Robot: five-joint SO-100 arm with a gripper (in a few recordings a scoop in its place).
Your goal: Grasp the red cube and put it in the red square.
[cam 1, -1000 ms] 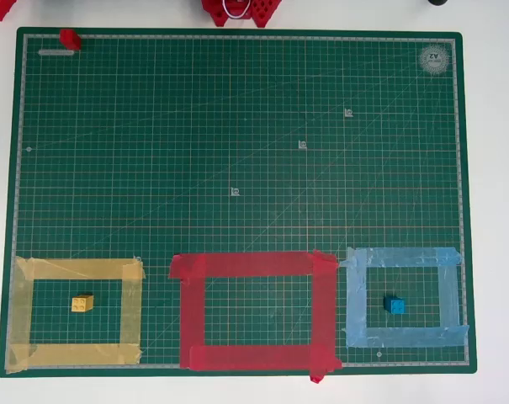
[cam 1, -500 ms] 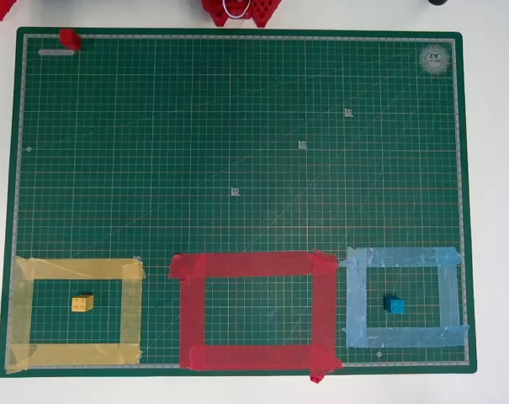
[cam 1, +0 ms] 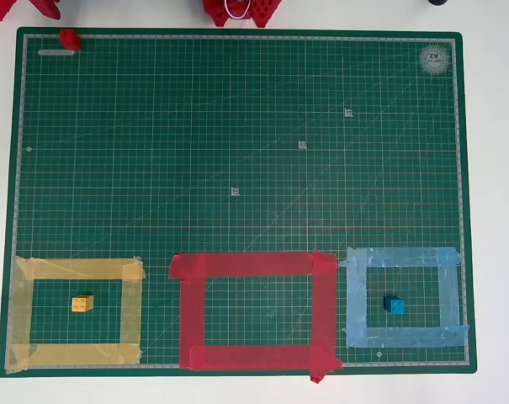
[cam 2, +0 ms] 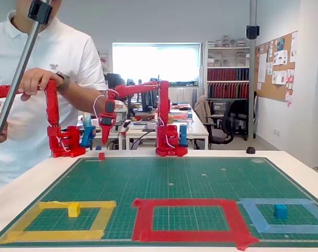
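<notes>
Broadly, we start with the dark green gridded cutting mat (cam 1: 237, 126) that covers most of the white table, then the large rectangular outline of wide red tape, the red square (cam 1: 254, 310), lying at the mat's near edge between the yellow tape outline (cam 1: 73, 313) and the light-blue tape outline (cam 1: 405, 296). Our red arm stands at the far side of the mat, its gripper (cam 2: 105, 137) hanging point-down above the far left corner in the fixed view; whether its fingers are spread or pressed together we cannot tell from here, though they carry nothing. The tiny solid red cube (cam 1: 69, 39) sits at the mat's far left corner, right on the border, well apart from the red square; in the fixed view it (cam 2: 101, 155) lies just below and slightly left of the gripper tip. We judge the reach to be the step in hand, and doing it well means centring over the cube before descending, spreading the fingers to straddle it squarely, and keeping away from the mat's edge. A small yellow cube (cam 1: 82, 303) and a small blue cube (cam 1: 395, 305) already rest inside their outlines.
</notes>
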